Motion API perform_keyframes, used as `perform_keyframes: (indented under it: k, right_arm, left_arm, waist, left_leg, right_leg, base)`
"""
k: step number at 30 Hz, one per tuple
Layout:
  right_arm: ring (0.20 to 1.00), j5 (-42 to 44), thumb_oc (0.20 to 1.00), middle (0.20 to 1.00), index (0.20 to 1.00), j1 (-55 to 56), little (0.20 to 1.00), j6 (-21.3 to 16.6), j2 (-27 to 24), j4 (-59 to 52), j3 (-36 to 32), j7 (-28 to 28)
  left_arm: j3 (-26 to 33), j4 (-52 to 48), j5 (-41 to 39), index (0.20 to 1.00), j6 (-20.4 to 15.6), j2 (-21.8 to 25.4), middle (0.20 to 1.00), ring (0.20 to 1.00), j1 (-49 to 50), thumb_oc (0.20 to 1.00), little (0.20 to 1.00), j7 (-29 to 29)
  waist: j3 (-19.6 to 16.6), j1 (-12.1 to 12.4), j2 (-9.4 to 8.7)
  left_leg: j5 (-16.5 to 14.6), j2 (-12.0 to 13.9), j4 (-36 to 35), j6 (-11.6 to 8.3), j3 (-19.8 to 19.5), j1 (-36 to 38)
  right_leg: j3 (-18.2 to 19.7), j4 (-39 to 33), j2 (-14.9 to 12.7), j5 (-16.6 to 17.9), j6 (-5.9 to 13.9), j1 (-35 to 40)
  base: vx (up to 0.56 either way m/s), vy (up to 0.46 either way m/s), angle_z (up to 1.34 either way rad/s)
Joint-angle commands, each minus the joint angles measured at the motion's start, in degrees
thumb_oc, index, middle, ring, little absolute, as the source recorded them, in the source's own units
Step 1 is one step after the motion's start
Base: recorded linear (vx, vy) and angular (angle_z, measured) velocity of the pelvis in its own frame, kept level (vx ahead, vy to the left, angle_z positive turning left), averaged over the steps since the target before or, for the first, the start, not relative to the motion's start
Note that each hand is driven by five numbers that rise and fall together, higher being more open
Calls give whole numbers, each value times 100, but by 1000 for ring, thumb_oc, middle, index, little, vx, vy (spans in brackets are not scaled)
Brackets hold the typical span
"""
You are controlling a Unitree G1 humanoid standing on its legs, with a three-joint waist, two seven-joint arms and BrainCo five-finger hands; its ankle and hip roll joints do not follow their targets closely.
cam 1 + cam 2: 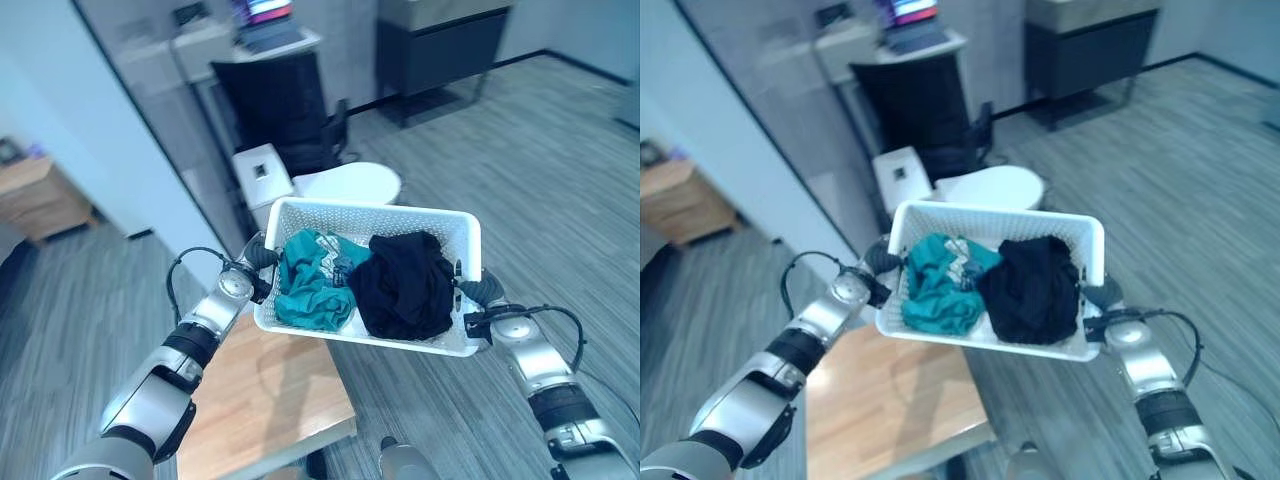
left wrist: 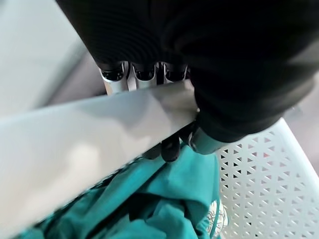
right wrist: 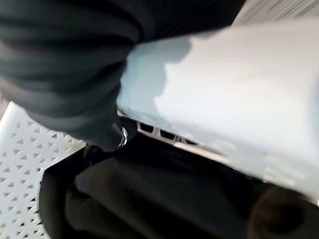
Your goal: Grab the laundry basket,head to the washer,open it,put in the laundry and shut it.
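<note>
Left eye view: both hands' fingers clench one basket [image 1: 372,215] holding two garments.

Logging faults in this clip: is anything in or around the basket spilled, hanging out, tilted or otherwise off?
Nothing stands out. The white laundry basket is held by its two ends, left hand and right hand curled round the rim. The teal garment and black garment lie inside, nothing over the rim.

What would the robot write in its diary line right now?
phase: carrying | left hand: grips basket rim | right hand: grips rim | load: teal cloth, black cloth
</note>
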Motion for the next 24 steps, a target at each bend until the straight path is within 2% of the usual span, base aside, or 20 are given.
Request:
perform_keyframes:
  k: [1, 2, 3, 4, 5, 6, 7, 8, 10, 11, 14, 17, 24]
  right_arm:
    - [200, -88, 200, 200, 200, -720, 200, -687, 76, -927, 175, 248]
    - [200, -136, 200, 200, 200, -775, 200, -705, 167, -900, 246, 277]
    - [200, -165, 200, 200, 200, -841, 200, -702, 213, -852, 313, 292]
    - [200, -166, 200, 200, 200, -852, 200, -708, 224, -843, 316, 291]
    - [200, -212, 200, 200, 200, -1020, 200, -702, 310, -642, 430, 283]
    - [200, -226, 200, 200, 200, -1101, 200, -685, 348, -545, 499, 277]
    - [200, -223, 200, 200, 200, -1122, 200, -696, 361, -519, 502, 272]
    - [200, -238, 200, 200, 200, -1294, 200, -683, 462, -350, 623, 245]
    - [200, -245, 200, 200, 200, -1407, 200, -676, 494, -269, 701, 226]
    - [200, -200, 200, 200, 200, -1635, 200, -693, 574, -166, 839, 199]
    - [200, -144, 200, 200, 200, -1719, 200, -697, 586, -156, 887, 146]
    - [200, 17, 200, 200, 200, -1564, 200, -693, 450, -236, 850, 104]
    - [200, 124, 200, 200, 200, -1435, 200, -677, 205, -184, 799, 70]
  left_arm:
    - [-634, -527, 117, 200, -527, -138, 200, 200, -438, 200, 200, -165]
    - [-564, -569, 37, 200, -511, 30, 200, 200, -508, 200, 200, -118]
    - [-584, -532, -10, 200, -500, 82, 200, 200, -535, 200, 200, -121]
    - [-589, -526, -16, 200, -505, 91, 200, 200, -541, 200, 200, -118]
    - [-548, -498, -130, 200, -547, 261, 200, 200, -600, 200, 200, -54]
    - [-549, -463, -171, 200, -559, 310, 200, 200, -662, 200, 200, -35]
    - [-560, -453, -179, 200, -566, 318, 200, 200, -672, 200, 200, -33]
    - [-533, -290, -230, 200, -571, 381, 200, 200, -742, 200, 200, 10]
    - [-526, -195, -253, 200, -587, 391, 200, 200, -792, 200, 200, 39]
    - [-457, -30, -270, 200, -638, 436, 200, 200, -909, 200, 200, 94]
    - [-418, 87, -276, 200, -674, 394, 200, 200, -992, 200, 200, 129]
    - [-520, 238, -242, 200, -645, 199, 200, 200, -1018, 200, 200, 85]
    - [-849, 340, -139, 200, -585, 126, 200, 200, -1232, 200, 200, -35]
  waist:
    - [-145, 276, 78]
    - [-212, 373, 30]
    - [-290, 451, -7]
    - [-261, 460, -18]
    - [-450, 668, -106]
    - [-549, 773, -158]
    - [-543, 794, -166]
    - [-647, 963, -260]
    - [-647, 1022, -279]
    - [-704, 1123, -343]
    - [-674, 1169, -405]
    - [-597, 1095, -423]
    - [-528, 991, -363]
  left_leg:
    - [-634, 295, 77, 58, 113, -86]
    - [-593, 332, 24, 138, 448, -75]
    - [-659, 310, -14, 137, 526, -38]
    - [-567, 331, -10, 159, 645, -69]
    - [-611, 293, -96, 149, 812, -82]
    - [-588, 292, -137, 138, 951, -130]
    - [-584, 295, -151, 136, 975, -112]
    - [-520, 318, -165, 107, 1161, -223]
    - [-470, 374, -173, 51, 1258, -268]
    - [-408, 508, -111, -58, 1476, -389]
    - [-178, 766, -21, -305, 1536, -607]
    - [188, 984, -91, -563, 1386, -744]
    - [600, 1150, -343, -752, 1230, -711]
  right_leg:
    - [-1804, 678, -496, -346, 16, -65]
    - [-2352, 1157, -679, -528, -41, 208]
    - [-2464, 1231, -748, -686, 14, 413]
    - [-2529, 1217, -757, -614, -41, 387]
    - [-2708, 1037, -858, -668, 87, 796]
    - [-2822, 881, -907, -651, 128, 995]
    - [-2803, 836, -895, -629, 134, 1014]
    - [-2873, 587, -926, -519, 225, 1235]
    - [-2862, 456, -917, -493, 242, 1228]
    - [-2932, -228, -856, -683, 250, 1486]
    - [-2972, -827, -657, -802, 143, 1670]
    - [-3113, -1121, -388, -874, -1, 1777]
    - [-3169, -1345, -87, -885, -141, 1881]
  base:
    - [-176, 59, -172]
    - [-90, 33, -144]
    - [-145, 30, -164]
    - [-71, -51, -139]
    - [-132, -101, -137]
    - [-61, -92, -179]
    - [-133, -160, -141]
    - [-90, -109, -122]
    - [-149, -207, -35]
    - [-193, -316, -46]
    - [-159, -311, -64]
    - [-137, -259, 3]
    - [-78, -113, 19]
